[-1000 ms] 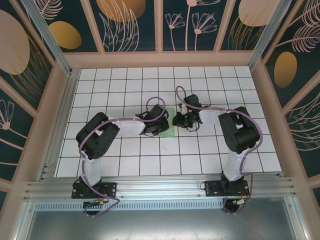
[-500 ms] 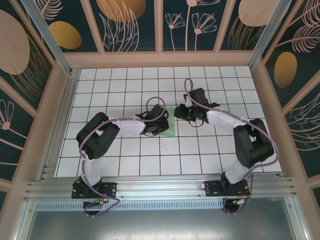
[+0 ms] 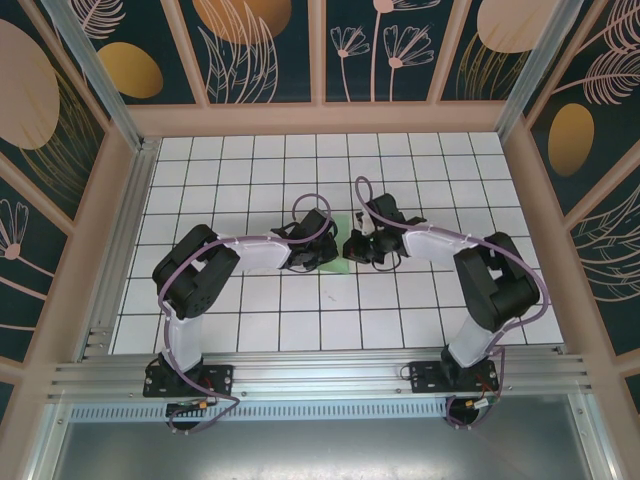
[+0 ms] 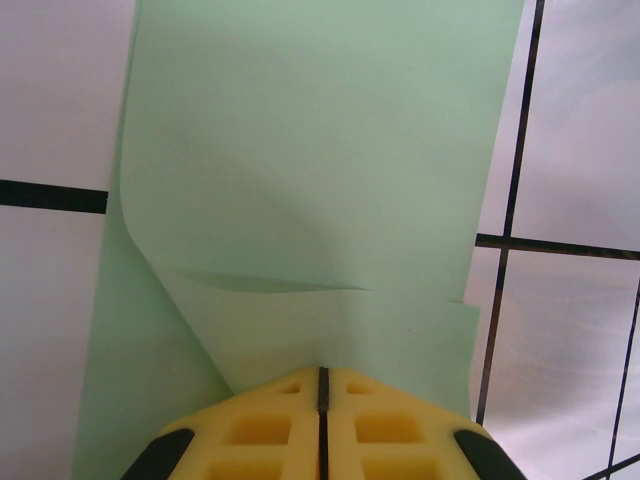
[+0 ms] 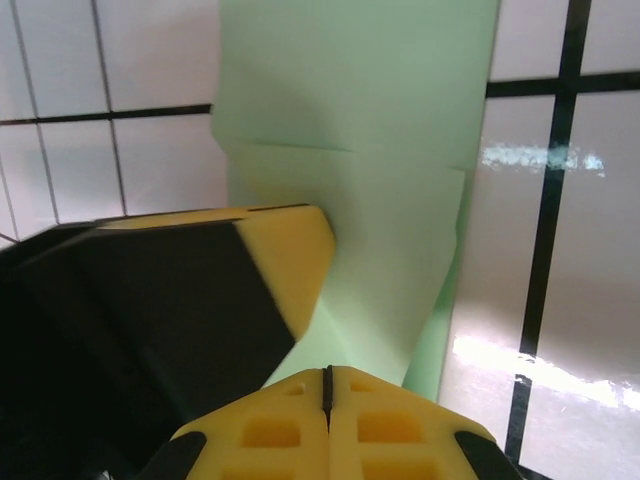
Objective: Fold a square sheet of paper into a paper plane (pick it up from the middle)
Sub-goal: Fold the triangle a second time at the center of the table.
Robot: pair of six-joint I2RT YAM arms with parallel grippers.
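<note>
– At mid-desk, entry one: what lies there?

– Entry one: sheet of paper (image 4: 320,150), light green, thin. As it lies it is not a flat square. It is folded to a long strip, running near to far across the tiles between my two arms, with one flap lifted off the layer beneath.

– Entries two and three, your claws?

– Left claw (image 4: 322,385): clenched, yellow tips meeting. The lifted flap runs into their seam, so I judge it pinched. Right claw (image 5: 327,385): clenched likewise, coming from the opposite side. It is moving just above the same sheet, so I reckon it empty. The two claws sit just beside each other.

– Progress?

– Done, going by the layered edges: the first lengthwise folds. Wanting: the pointed nose and the wings. There is no dart shape yet. I put the task somewhere in its early to middle part.

– Sundries and obstructions?

– Desk (image 3: 250,170): white tiles with dark lines. Patterned wall panels (image 3: 260,50): far and to both sides, well apart from the work. Metal rail (image 3: 320,368): at the near edge. Purple cables (image 3: 357,186): along both arms. Chief hindrance: my own claws crowd one small patch of the sheet. The left claw's finger blocks part of the right wrist view. Paper this thin may tear or slip if the left claw pulls on it.
</note>
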